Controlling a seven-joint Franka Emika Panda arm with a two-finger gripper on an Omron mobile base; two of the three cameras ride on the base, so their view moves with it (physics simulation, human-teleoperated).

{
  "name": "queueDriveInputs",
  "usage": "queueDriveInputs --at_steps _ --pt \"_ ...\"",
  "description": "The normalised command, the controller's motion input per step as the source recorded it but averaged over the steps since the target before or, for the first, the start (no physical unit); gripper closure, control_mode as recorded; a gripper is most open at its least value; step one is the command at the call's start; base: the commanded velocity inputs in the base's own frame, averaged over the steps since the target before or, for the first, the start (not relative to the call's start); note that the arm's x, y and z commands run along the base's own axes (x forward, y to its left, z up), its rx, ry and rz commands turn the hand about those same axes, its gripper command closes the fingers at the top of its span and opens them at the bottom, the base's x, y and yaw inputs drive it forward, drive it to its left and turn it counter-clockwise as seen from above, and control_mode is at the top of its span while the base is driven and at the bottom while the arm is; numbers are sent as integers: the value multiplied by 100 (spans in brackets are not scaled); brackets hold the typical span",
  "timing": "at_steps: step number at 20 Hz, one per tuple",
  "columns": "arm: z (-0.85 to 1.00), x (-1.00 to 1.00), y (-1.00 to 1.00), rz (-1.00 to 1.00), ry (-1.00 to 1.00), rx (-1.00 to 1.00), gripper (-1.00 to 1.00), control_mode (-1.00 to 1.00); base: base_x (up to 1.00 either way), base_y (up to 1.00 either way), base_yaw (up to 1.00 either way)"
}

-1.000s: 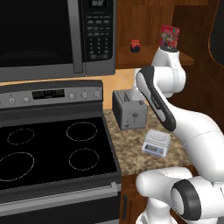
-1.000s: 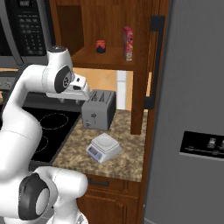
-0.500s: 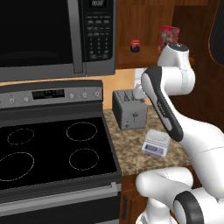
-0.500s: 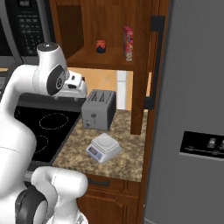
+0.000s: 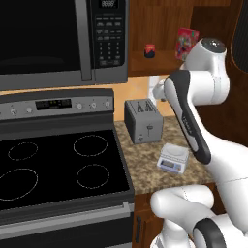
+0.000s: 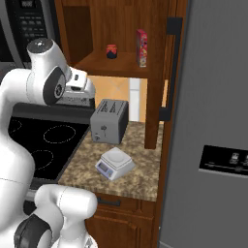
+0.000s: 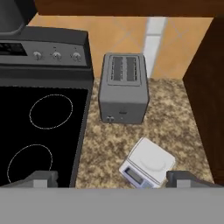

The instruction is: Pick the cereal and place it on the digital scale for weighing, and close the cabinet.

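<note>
No step is complete: the cereal stands on the shelf of the open cabinet, the digital scale platform is bare on the counter, and the gripper hangs above it, fingers spread and holding nothing.

Speckled granite counter right of the stove, carrying the grey toaster at the back and the digital scale out front. Up in the cabinet, shelf holding the cereal and a red-lidded jar.
</note>
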Motion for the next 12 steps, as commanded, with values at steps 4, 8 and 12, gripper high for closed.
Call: queueDriveInputs --at_steps 4,8,12 --pt "15 -1 -56 -5 -18 0 -100 -100 0 0 0" --pt "2 -6 -44 0 -35 0 -100 -100 0 0 0" --pt "0 0 -30 0 -33 0 -100 -100 0 0 0"
